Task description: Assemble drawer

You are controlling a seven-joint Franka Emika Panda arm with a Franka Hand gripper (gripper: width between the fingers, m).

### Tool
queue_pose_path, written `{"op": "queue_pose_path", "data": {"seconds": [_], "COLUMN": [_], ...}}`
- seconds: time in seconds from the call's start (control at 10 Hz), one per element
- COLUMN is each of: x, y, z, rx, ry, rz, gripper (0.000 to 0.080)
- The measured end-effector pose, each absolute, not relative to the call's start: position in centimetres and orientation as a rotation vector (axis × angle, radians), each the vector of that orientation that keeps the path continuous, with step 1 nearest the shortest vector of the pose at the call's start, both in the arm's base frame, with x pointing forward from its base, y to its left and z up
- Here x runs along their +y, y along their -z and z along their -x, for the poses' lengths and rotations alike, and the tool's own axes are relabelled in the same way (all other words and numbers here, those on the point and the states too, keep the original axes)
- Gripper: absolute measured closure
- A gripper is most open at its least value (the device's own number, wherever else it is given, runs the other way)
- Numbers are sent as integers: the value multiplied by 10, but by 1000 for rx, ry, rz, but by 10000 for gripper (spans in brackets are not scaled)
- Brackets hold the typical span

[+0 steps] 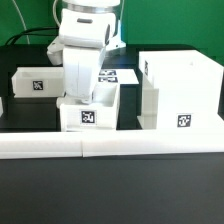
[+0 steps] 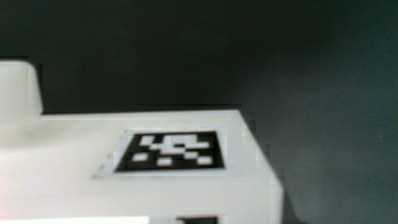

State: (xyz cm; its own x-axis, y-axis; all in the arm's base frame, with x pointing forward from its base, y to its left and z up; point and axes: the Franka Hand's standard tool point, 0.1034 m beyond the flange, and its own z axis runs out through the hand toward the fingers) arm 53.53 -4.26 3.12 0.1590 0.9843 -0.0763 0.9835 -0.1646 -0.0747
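A small white drawer box with a marker tag on its front stands in the middle of the table. My gripper is down right on top of it, and its fingers are hidden behind the hand and the box. In the wrist view, the box's white face and tag fill the frame from very close, and no fingertips show. The large white drawer housing stands just to the exterior view's right of the box. Another white tagged part lies at the exterior view's left.
A long white rail runs along the table's front edge. The marker board lies behind the arm. A white block shows at the wrist view's edge. The table top is black.
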Motion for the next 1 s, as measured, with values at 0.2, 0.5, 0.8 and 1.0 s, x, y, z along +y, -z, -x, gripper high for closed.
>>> {"op": "queue_pose_path", "data": {"seconds": [0.2, 0.5, 0.8, 1.0], "x": [-40, -38, -27, -28], "y": [-29, -28, -26, -25], "z": [-537, -539, -543, -545], "rx": [-2037, -2055, -2064, -2053], "ry": [-159, -132, -94, -68], "rz": [2383, 2392, 2410, 2437], "gripper": [758, 758, 758, 758]}}
